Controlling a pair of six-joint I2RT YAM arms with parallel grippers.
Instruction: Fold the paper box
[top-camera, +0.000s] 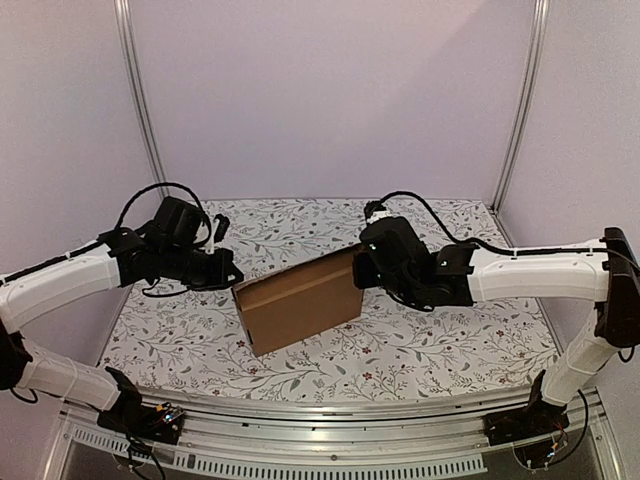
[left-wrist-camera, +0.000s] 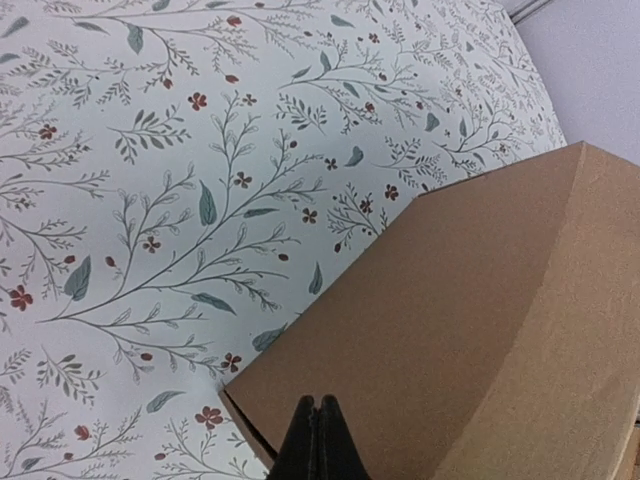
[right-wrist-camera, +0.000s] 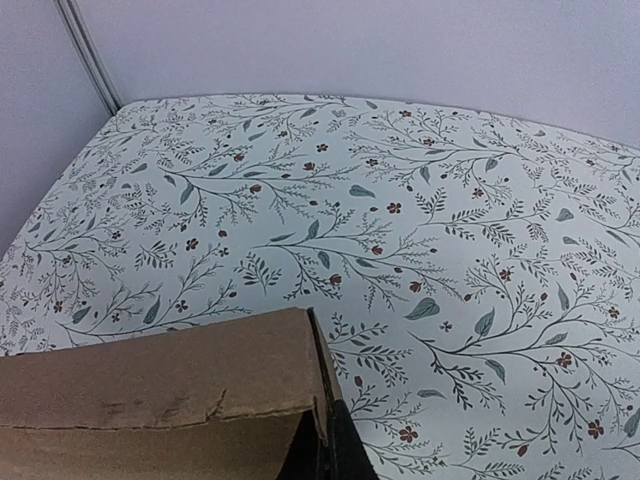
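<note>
Table (top-camera: 450, 340); paper box (top-camera: 300, 300) between left claw (top-camera: 235, 276), right claw (top-camera: 358, 268).

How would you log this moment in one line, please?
left gripper: shut at paper box corner | right gripper: shut on paper box

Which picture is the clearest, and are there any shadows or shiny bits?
Top external view: soft, even light, slightly grainy; the paper box casts only a faint shadow, and the metal rail gleams. Left wrist view: flowered tablecloth crisp, left gripper a dark shape. Right wrist view: clearest on the cloth; right gripper a black silhouette.
</note>
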